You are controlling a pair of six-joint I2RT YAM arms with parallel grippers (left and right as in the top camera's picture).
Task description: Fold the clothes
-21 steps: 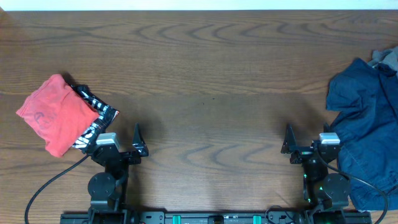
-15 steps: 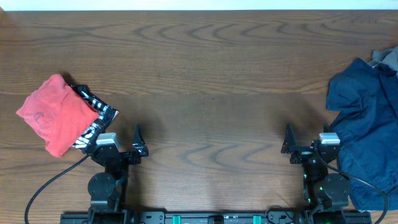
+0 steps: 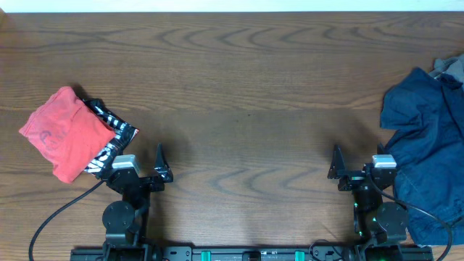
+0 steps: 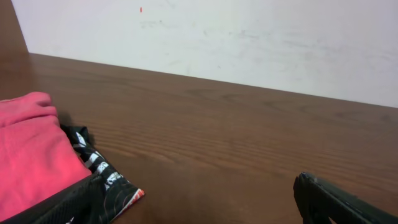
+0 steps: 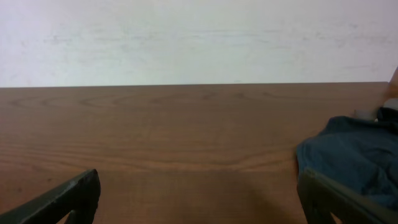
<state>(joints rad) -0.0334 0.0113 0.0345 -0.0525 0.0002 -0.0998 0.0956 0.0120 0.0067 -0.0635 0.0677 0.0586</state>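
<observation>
A folded red garment (image 3: 64, 134) lies at the left of the table on top of a black-and-white patterned one (image 3: 110, 138); both show in the left wrist view, the red garment (image 4: 28, 155) and the patterned one (image 4: 93, 165). A crumpled pile of dark navy clothes (image 3: 424, 156) lies at the right edge, also in the right wrist view (image 5: 348, 155), with a bit of grey cloth (image 3: 453, 67) behind it. My left gripper (image 3: 138, 165) (image 4: 193, 208) is open and empty beside the patterned garment. My right gripper (image 3: 361, 165) (image 5: 199, 202) is open and empty just left of the navy pile.
The brown wooden table (image 3: 246, 94) runs to a white wall at the back. Both arm bases stand at the front edge, with a black cable (image 3: 54, 217) trailing from the left one.
</observation>
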